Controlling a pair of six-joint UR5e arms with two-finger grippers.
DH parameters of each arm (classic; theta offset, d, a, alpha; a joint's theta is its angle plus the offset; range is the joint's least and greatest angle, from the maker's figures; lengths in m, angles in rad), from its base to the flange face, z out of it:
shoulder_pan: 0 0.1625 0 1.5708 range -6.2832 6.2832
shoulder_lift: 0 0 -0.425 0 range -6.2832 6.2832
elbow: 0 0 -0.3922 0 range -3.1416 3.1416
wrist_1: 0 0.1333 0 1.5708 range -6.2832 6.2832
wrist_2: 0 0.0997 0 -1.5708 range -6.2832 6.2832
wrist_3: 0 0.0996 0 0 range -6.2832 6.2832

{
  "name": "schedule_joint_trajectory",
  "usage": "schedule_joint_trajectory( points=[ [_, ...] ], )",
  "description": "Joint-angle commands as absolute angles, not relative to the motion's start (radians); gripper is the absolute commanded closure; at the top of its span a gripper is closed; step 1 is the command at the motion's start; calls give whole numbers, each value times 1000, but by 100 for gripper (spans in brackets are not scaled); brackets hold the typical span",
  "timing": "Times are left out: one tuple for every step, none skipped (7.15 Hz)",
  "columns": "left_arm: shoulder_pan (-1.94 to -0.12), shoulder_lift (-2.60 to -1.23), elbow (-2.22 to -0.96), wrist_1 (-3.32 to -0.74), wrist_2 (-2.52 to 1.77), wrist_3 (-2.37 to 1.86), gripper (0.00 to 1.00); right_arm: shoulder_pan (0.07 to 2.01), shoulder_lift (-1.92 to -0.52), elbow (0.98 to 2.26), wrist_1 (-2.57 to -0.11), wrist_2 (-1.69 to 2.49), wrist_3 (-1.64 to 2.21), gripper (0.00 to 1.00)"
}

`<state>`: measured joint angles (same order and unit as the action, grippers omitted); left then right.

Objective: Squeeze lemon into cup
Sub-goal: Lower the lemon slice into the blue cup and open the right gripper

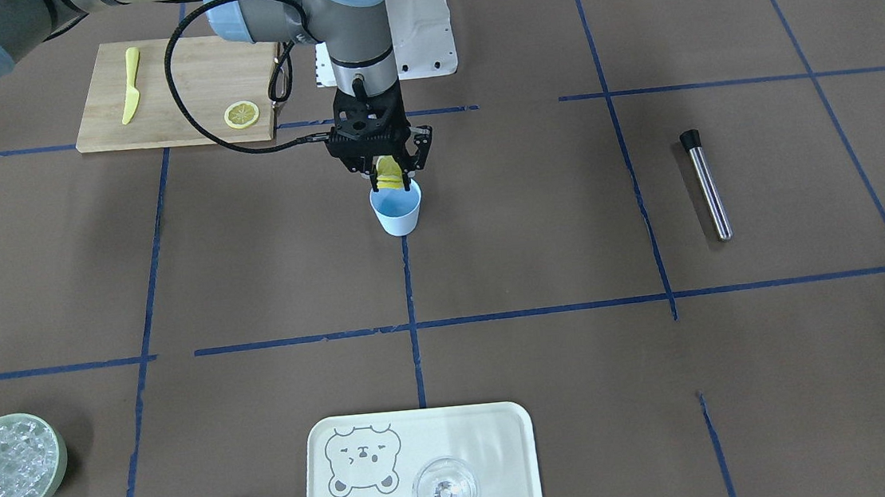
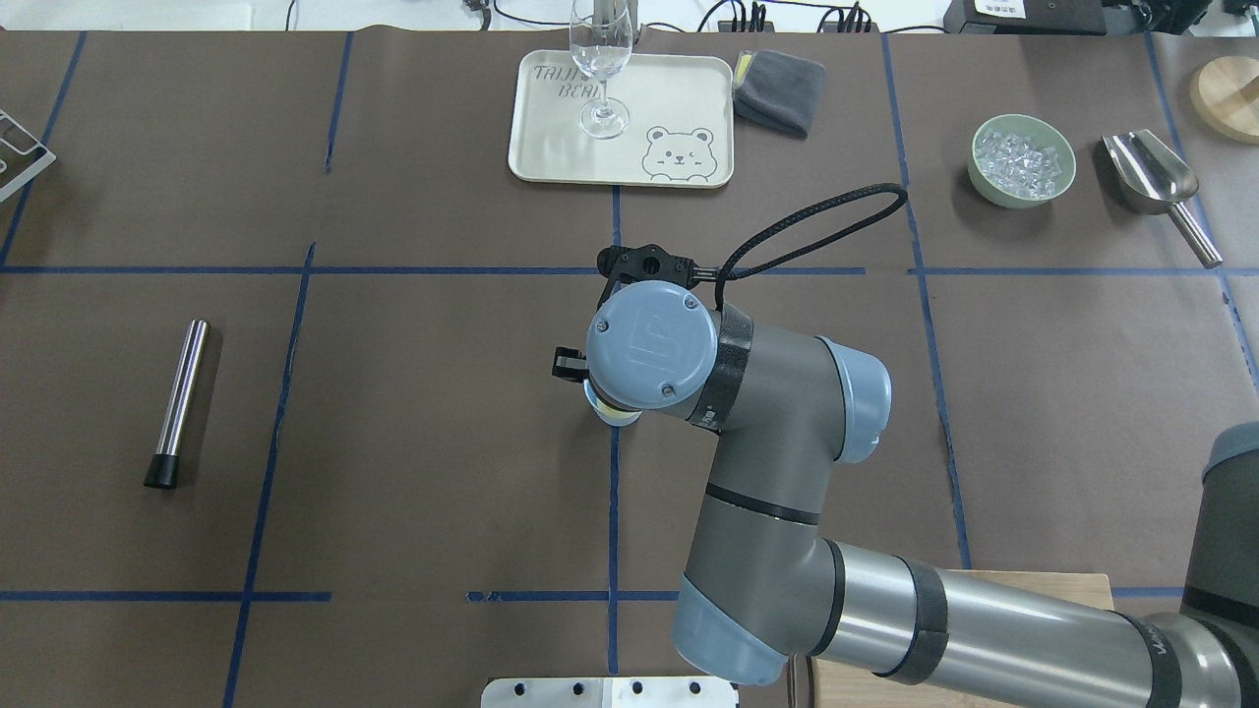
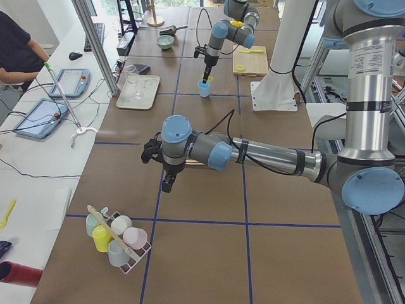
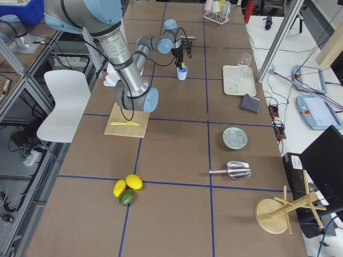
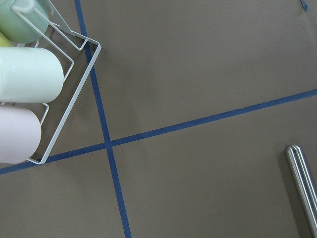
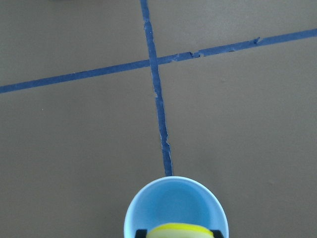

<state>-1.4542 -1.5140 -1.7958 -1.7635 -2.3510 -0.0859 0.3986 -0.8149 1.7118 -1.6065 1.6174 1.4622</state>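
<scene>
Table (image 1: pixel 539 256): brown top w/ blue tape grid.
R arm (image 2: pixel 777 462): reaches in to table's middle, wrist pointing straight down over cup.
L arm (image 3: pixel 253 152): held high over its own end of table, well apart from cup.
Board (image 1: pixel 179 79): wooden, on robot's side of table, near R arm's base.
Tray (image 1: pixel 499 436): cream w/ bear print, at operators' edge, across from cup.
Bowl (image 1: pixel 62 451): pale green, full of ice, well apart from cup.
Rod (image 1: pixel 707 187): metal, black cap, flat on table on L arm's side.
Glass (image 1: pixel 445 492): clear, stemmed, upright on tray.
R gripper (image 1: pixel 391 181): clamped tight on lemon slice, tips right at cup's rim.
L gripper (image 3: pixel 168 183): seen from side cam only; wide open.
Cup (image 1: pixel 397 211): light blue, upright on a tape line, directly under R gripper.
Knife (image 1: pixel 129 85): yellow, flat on board.
Lemon slice (image 1: pixel 388 171): pinched & bent betw. fingers, just over cup's mouth.
2nd slice (image 1: pixel 242 115): flat on board's corner nearest cup.
</scene>
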Motion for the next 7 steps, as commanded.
schedule_joint_trajectory(
  points=[
    [-1454, -1516, -1793, -1764, -2352, -86, 0, 399, -813, 1709, -1606, 1618, 1459, 39],
    [-1454, -1516, -1793, -1764, -2352, -86, 0, 399, -813, 1709, -1606, 1617, 1459, 18],
    [-1454, -1519, -1790, -1764, -2350, -86, 0, 399, -813, 1709, -1606, 1618, 1459, 2],
    [-1454, -1519, -1790, -1764, -2350, -86, 0, 399, -813, 1710, -1606, 1618, 1457, 0],
    [-1454, -1519, -1789, -1764, -2350, -86, 0, 400, -811, 1710, -1606, 1620, 1457, 0],
    [-1454, -1520, -1789, -1764, -2350, -87, 0, 413, -813, 1713, -1609, 1658, 1457, 0],
    [-1454, -1526, -1789, -1763, -2352, -89, 0, 428, -815, 1720, -1614, 1687, 1454, 0]
  ],
)
